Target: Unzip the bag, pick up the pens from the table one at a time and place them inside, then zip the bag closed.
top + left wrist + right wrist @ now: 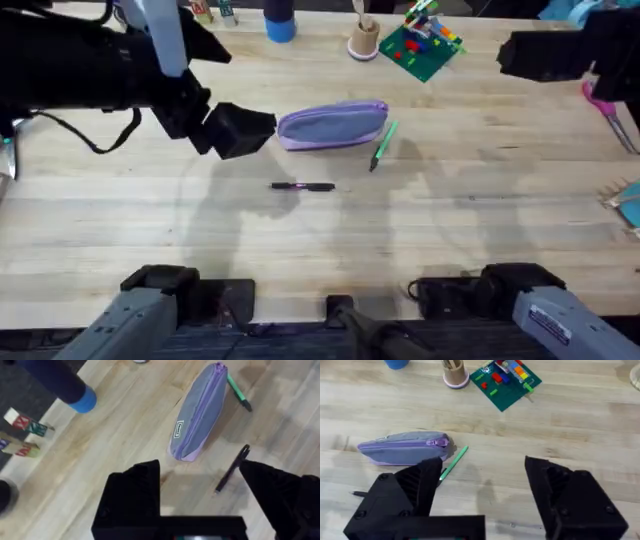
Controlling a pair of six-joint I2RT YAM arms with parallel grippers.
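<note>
Both my grippers hang spread, grasping nothing: left gripper (pixel 200 485) just beside the zipped bag (pixel 332 124), right gripper (pixel 482 495) well off it. Green pen (pixel 383 144) lies just beside the bag; black pen (pixel 303 186) lies near it on the table (pixel 480 230).

- looks like a robotics lab or test bench: two dark robot arm bases (pixel 160 290) are mounted at the near edge of a large light plank-grain wooden table (pixel 480 220).
- along the far edge sit practice props: a green toy-brick baseplate with coloured bricks (pixel 422 45), a small wooden cup (pixel 364 40), a blue cylinder (pixel 280 22).
</note>
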